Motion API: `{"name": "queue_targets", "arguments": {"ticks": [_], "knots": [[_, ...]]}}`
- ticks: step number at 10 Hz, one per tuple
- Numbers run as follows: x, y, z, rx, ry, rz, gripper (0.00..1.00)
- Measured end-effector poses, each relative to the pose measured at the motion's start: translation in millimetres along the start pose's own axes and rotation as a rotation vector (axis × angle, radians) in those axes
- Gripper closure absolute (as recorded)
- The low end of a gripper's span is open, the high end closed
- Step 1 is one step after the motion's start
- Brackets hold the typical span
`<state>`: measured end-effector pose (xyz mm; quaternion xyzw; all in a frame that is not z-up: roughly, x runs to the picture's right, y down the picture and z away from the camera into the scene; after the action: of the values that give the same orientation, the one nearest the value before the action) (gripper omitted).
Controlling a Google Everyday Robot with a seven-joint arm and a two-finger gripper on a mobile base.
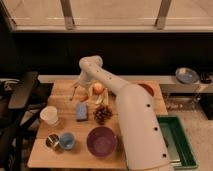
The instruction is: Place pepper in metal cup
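My gripper (75, 93) hangs from the white arm (90, 66) over the back left of the wooden table (60, 90), close to the surface. A small red-orange shape just to its right looks like the pepper (84, 99), lying beside the banana (94, 96). I cannot tell whether the gripper touches it. The metal cup (51, 141) stands at the front left, next to the light blue cup (66, 141), well away from the gripper.
A round orange fruit (98, 88), a dark grape cluster (102, 114), a blue sponge (81, 112), a white cup (49, 115) and a purple bowl (101, 141) are on the table. A green tray (172, 140) is at the right. Black chairs (22, 90) stand at the left.
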<state>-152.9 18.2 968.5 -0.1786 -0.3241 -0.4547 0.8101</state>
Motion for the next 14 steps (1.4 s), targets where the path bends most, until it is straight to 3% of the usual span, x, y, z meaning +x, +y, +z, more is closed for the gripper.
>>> {"name": "queue_targets", "arguments": {"ticks": [4, 6, 12, 14], "knots": [[8, 11, 13, 0.011, -0.04, 0.053, 0.2], [8, 16, 14, 0.007, -0.049, 0.062, 0.34], [7, 21, 12, -0.002, -0.051, 0.062, 0.94], [8, 31, 13, -0.014, -0.034, 0.07, 1.0]]}}
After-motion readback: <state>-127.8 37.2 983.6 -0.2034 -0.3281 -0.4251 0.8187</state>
